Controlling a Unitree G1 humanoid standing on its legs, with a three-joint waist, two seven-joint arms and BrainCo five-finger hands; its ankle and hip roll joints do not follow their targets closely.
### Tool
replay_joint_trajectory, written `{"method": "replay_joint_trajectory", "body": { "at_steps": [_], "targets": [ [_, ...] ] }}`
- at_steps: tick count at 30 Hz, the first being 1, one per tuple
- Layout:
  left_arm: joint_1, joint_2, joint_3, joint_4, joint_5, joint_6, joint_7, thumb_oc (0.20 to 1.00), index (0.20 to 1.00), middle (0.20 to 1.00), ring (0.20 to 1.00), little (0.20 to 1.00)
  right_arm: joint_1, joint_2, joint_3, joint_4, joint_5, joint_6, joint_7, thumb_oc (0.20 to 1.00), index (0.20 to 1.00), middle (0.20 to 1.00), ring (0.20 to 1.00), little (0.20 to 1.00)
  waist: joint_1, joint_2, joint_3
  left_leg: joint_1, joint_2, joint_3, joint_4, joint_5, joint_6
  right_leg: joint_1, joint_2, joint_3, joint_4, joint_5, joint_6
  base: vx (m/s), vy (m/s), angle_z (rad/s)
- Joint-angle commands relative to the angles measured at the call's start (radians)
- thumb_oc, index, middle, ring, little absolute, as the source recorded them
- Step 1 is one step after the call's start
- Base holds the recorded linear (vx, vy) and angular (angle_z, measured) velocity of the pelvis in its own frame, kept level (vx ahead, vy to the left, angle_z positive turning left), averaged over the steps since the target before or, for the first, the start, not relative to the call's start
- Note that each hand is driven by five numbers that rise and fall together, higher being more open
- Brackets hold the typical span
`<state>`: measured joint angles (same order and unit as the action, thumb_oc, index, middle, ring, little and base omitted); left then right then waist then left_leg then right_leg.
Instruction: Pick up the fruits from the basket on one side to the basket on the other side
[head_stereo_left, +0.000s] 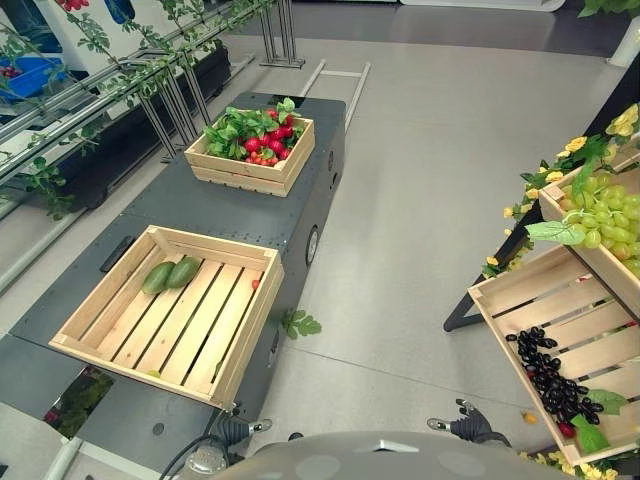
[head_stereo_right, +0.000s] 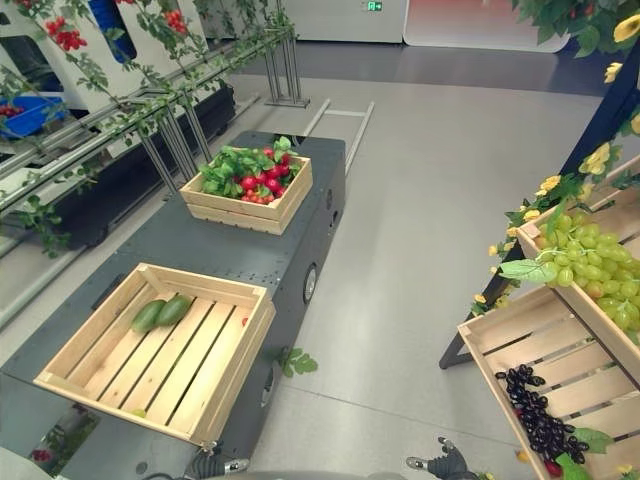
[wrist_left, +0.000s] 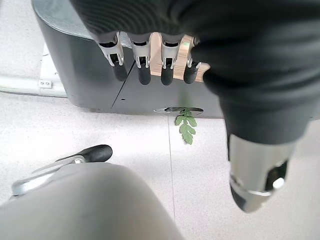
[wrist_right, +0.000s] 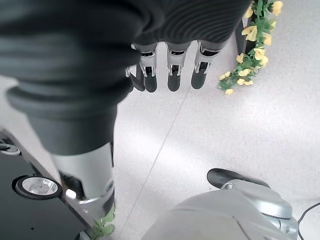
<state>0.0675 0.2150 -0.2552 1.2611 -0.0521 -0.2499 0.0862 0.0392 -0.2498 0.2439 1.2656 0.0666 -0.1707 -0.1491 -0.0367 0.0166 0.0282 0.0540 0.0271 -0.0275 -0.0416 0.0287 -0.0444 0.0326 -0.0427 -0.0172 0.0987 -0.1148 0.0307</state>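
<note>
Dark cart (head_stereo_left: 200, 210) runs from 7 up to 11 o'clock, carrying a near wooden crate (head_stereo_left: 168, 312) with two green fruits (head_stereo_left: 170, 273) lying touching in its far-left corner, and a far crate (head_stereo_left: 250, 150) of red fruit and leaves at 11. At 3–4 o'clock a sloped stand holds a crate of green grapes (head_stereo_left: 597, 218) above a crate with dark grapes (head_stereo_left: 548, 376). Left hand (wrist_left: 150, 60) and right hand (wrist_right: 170, 65) hang low over the floor, fingers straight and relaxed, holding nothing.
</note>
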Motion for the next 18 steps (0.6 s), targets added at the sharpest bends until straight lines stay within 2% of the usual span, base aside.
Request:
{"method": "replay_joint_trajectory", "body": {
  "at_steps": [1,18],
  "targets": [
    [-0.048,0.01,0.033,-0.009,0.025,-0.01,0.002,1.0,1.0,1.0,1.0,1.0,-0.064,-0.015,0.035,-0.014,-0.017,-0.004,-0.01,1.0,1.0,1.0,1.0,1.0,0.022,-0.059,0.02,-0.004,-0.026,-0.013,0.036,-0.079,0.021,0.022,-0.037,0.023,-0.126,0.14,0.076,0.02,0.005,-0.14],
    [-0.046,0.013,0.069,0.02,0.008,-0.002,-0.001,1.0,1.0,1.0,1.0,1.0,-0.06,-0.002,0.038,-0.007,-0.016,-0.005,0.003,1.0,1.0,1.0,1.0,1.0,0.037,-0.07,0.014,0.005,-0.036,-0.031,0.027,-0.074,0.03,0.022,-0.039,0.038,-0.121,0.14,0.077,0.01,0.0,-0.01]
  ]
}}
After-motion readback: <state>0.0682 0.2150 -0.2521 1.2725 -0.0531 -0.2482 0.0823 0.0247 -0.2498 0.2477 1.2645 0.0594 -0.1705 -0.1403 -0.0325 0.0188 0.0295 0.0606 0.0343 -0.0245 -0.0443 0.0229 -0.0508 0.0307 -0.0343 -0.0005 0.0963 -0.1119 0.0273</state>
